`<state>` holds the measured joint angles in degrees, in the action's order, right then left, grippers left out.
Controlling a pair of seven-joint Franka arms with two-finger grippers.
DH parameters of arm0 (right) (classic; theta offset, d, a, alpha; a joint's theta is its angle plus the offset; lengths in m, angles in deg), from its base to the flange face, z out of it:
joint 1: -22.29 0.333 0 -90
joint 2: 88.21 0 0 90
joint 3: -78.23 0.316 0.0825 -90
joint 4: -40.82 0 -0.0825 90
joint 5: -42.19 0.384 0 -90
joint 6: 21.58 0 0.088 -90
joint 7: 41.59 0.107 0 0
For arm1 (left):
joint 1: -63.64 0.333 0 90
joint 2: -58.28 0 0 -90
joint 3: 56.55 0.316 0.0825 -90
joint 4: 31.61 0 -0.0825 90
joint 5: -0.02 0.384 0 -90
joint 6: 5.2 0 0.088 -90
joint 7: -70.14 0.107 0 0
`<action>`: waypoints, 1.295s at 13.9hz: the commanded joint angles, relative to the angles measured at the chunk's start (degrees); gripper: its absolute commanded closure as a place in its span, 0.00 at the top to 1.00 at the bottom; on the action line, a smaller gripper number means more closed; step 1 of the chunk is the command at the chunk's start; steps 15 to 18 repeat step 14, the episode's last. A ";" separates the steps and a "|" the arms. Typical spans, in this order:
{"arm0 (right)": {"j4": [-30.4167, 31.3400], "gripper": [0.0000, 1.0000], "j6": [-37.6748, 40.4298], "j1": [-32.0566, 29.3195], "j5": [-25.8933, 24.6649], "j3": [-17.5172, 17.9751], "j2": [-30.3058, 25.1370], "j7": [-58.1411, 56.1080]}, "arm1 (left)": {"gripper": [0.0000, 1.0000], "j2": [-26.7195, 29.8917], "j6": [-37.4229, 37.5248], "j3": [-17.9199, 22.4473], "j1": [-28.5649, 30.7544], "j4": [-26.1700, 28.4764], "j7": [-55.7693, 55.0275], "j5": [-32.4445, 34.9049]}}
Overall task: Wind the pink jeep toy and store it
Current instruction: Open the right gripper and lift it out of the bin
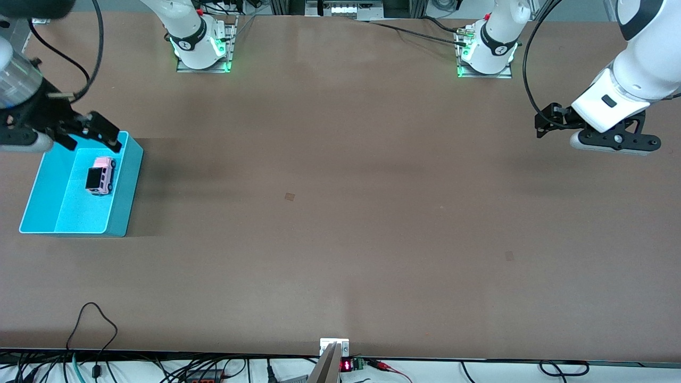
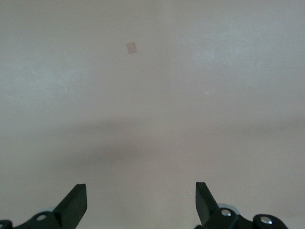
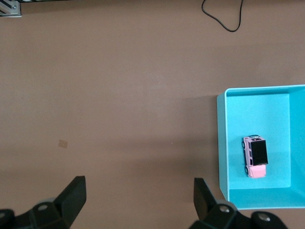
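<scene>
Front view, frame left: pink jeep toy (image 1: pixel 100 175) stored in teal bin (image 1: pixel 125 183), right tool (image 1: pixel 85 133) open above; left tool (image 2: pixel 140 202) open, waiting

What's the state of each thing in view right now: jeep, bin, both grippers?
pink jeep toy: on its wheels in the bin, free of both grippers.
teal bin: open-topped, on the table at the right arm's end, holding only the jeep.
right gripper: open, empty, up over the bin's edge farthest from the front camera.
left gripper: open, empty, waiting over bare table at the left arm's end.
</scene>
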<state>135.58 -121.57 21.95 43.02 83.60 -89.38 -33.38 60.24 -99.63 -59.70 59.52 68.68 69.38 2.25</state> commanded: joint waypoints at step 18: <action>-4.24 1.00 8.15 0.42 0.04 -1.77 0.29 -5.04 | 1.00 0.32 1.18 -0.01 -0.27 -1.41 -0.55 0.93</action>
